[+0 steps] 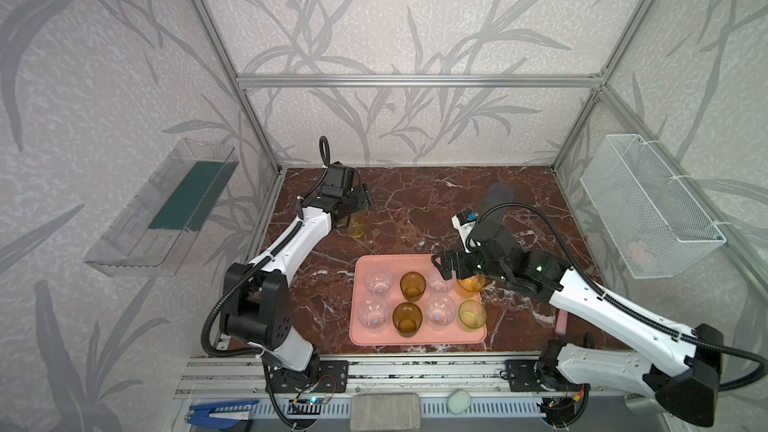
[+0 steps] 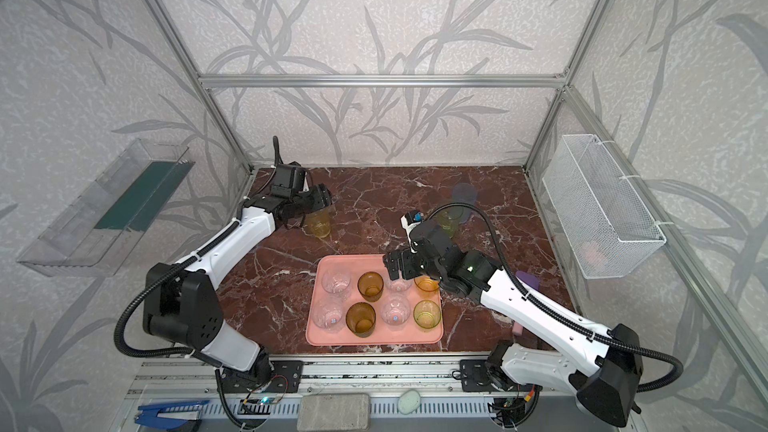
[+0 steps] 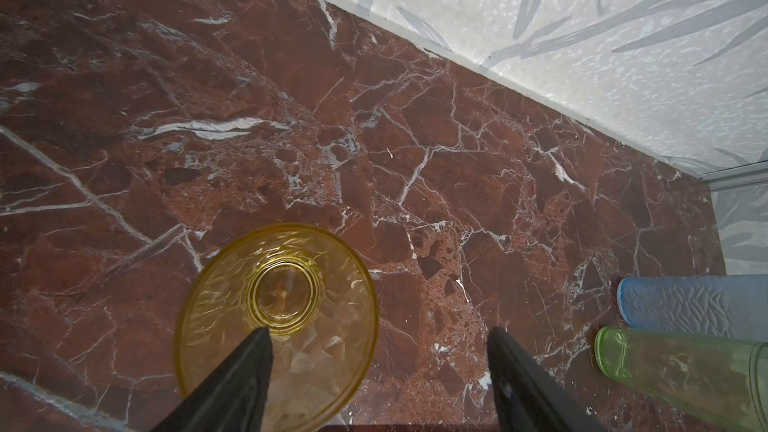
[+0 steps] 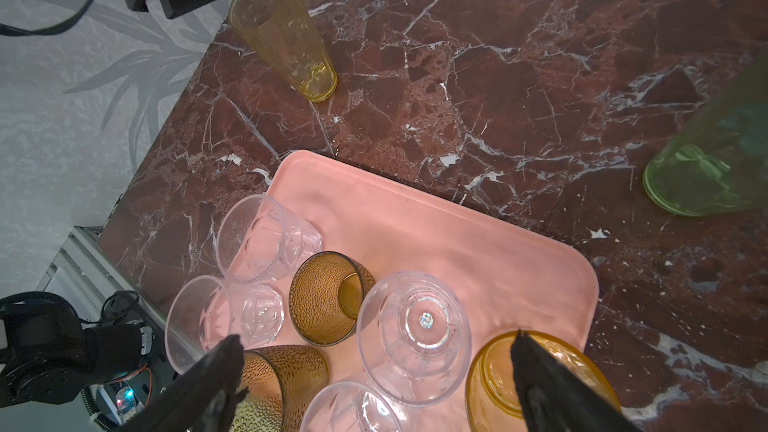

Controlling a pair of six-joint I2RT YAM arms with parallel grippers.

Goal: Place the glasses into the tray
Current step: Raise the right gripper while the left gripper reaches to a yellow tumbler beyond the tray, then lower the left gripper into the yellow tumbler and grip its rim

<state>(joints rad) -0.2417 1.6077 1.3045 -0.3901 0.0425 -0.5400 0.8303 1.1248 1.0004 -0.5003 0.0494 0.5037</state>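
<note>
Glasses [image 1: 440, 312]: eight in tray [image 1: 417, 339], three on table [image 1: 415, 209].
At 6 o'clock, tray holds four clear [image 1: 379, 280], two amber [image 1: 412, 285], one orange [image 4: 490, 376], one yellow-green [image 1: 472, 315]. Left tool [image 3: 378, 336], jaws apart, is above yellow glass [image 3: 278, 305] rim at 10 o'clock; green [image 3: 673, 371] and blue [image 3: 698, 301] at 2 o'clock. Right tool [image 4: 376, 340], jaws spread wide, over orange.

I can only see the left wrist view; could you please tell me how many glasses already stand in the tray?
Observer: Eight glasses stand in the tray, in two rows of four.
Operator: Thank you. Where is the right gripper?
Observer: The right gripper hangs open over the far row, holding nothing.
Operator: Is any room left?
Observer: Yes, a bare strip runs along the tray's far edge.
</note>
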